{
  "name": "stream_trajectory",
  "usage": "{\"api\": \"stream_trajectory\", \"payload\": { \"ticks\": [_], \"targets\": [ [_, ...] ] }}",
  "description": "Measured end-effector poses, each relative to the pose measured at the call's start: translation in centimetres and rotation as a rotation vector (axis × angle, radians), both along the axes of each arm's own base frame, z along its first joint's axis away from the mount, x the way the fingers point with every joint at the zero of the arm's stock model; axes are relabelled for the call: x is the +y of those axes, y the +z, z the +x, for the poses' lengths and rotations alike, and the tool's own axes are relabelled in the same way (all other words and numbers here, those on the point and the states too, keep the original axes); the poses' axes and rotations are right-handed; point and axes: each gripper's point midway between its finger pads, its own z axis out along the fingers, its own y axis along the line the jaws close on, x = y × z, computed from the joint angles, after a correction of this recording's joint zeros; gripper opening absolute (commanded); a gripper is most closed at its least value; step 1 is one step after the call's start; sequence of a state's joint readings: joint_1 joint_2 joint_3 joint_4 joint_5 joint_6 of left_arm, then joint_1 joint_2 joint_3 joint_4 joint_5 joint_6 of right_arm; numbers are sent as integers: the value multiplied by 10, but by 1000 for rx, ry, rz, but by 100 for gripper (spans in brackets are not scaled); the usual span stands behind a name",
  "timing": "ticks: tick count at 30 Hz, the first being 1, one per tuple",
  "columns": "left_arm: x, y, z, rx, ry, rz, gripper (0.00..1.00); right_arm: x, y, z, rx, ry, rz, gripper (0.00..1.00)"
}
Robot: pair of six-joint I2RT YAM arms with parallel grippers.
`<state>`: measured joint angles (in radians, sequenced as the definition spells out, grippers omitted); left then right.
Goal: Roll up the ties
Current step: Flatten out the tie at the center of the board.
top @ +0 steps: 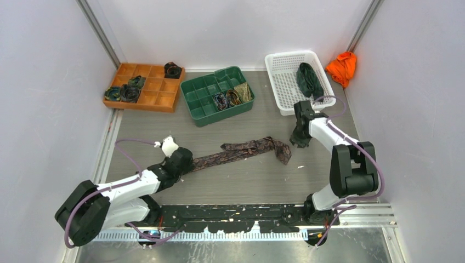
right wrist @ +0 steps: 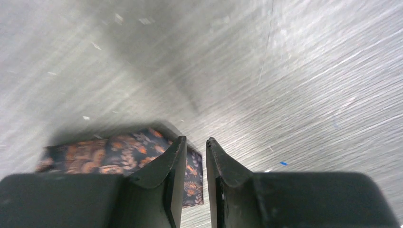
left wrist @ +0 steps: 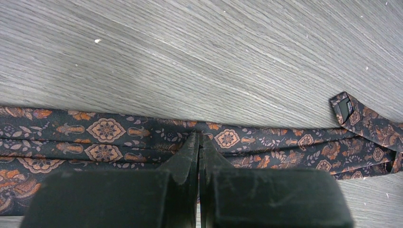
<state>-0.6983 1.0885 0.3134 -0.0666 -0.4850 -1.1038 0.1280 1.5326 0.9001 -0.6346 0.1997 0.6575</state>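
Observation:
One of the ties (top: 241,150), dark brown with orange motifs, lies stretched across the middle of the table, its right end folded back. My left gripper (top: 183,160) rests on its left part. In the left wrist view the gripper (left wrist: 199,135) is shut, with its tips down on the pleated tie (left wrist: 104,130); I see no fabric between the jaws. My right gripper (top: 300,141) hovers just right of the folded end. In the blurred right wrist view the right gripper (right wrist: 196,140) has its jaws a narrow gap apart and holds nothing. The tie's end (right wrist: 109,152) lies below its left finger.
At the back left is an orange tray (top: 159,98) with rolled ties (top: 123,92). A green tray (top: 200,104) beside it holds more coils (top: 222,100). A white basket (top: 282,82) holds a dark green tie (top: 308,79). An orange cloth (top: 342,67) lies by the right wall.

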Motion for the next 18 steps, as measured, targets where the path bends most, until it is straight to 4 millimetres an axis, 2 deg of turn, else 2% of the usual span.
{"api": "stream_trajectory", "payload": {
  "ticks": [3, 6, 8, 10, 13, 16, 18],
  "targets": [
    [0, 0, 0, 0, 0, -2, 0, -2, 31, 25, -79, 18, -33, 30],
    [0, 0, 0, 1, 0, -3, 0, 8, 70, 41, -195, 68, -70, 30],
    [0, 0, 0, 2, 0, -5, 0, 30, 96, 42, -259, 151, -81, 28],
    [0, 0, 0, 2, 0, -5, 0, 62, 109, 38, -286, 255, -48, 26],
    [0, 0, 1, 2, 0, -6, 0, 110, 98, 19, -251, 407, 10, 23],
    [-1, 0, 2, 1, -1, -8, 0, 142, 60, -12, -135, 528, 36, 21],
    [-2, 0, 2, 1, -2, -10, 0, 149, 29, -31, -39, 562, 39, 20]
  ]
}}
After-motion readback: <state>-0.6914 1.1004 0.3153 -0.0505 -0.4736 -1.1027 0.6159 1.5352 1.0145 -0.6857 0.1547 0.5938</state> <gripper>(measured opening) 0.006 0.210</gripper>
